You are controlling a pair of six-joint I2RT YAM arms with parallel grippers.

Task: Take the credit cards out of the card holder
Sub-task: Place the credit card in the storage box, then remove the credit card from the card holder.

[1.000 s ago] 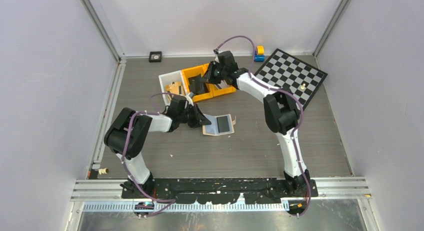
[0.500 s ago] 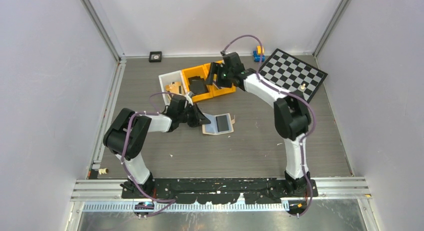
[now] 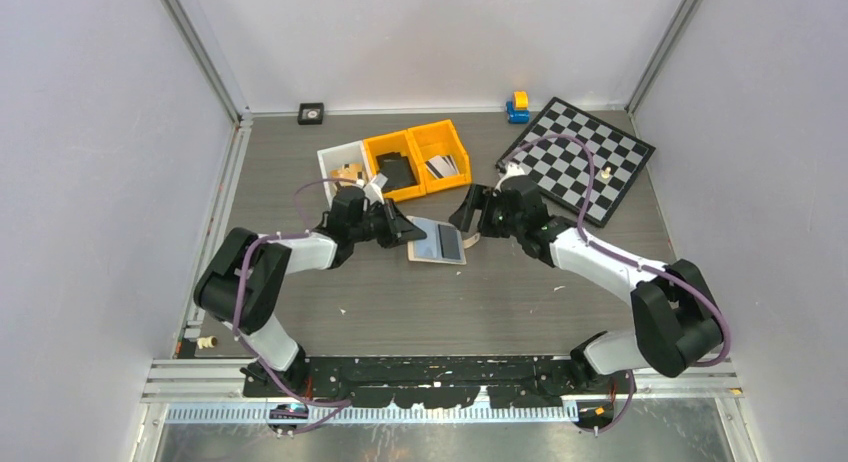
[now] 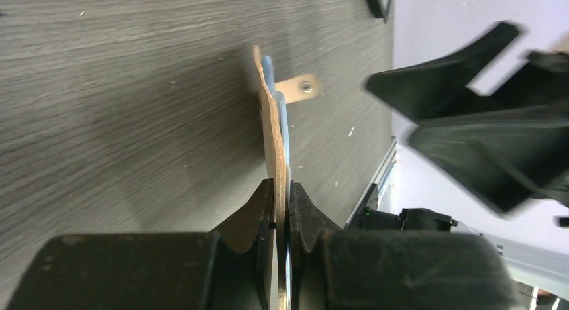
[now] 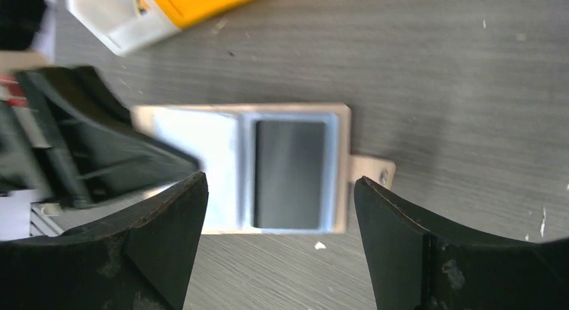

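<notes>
1. card holder [image 3: 437, 244] is held up, open, between left gripper [image 3: 404, 231] and right gripper [image 3: 470, 214].
2. left wrist: jaws clenched on its edge; hold that pinch firm.
3. right wrist: jaws spread wide over a dark card [image 5: 290, 174]; centre before closing.

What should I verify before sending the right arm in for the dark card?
1. Left gripper clamped on the edge of the card holder: ok, jaws pinched on it.
2. Right gripper open: ok, jaws spread wide.
3. Dark card centred between the right fingers: ok in the right wrist view.
4. Card edge exposed enough to pinch: cannot tell; it looks fully seated in its pocket.
5. Card holder lying flat on the table: no, the left gripper holds it up.
6. Orange bin has room: ok, several striped cards inside.
</notes>
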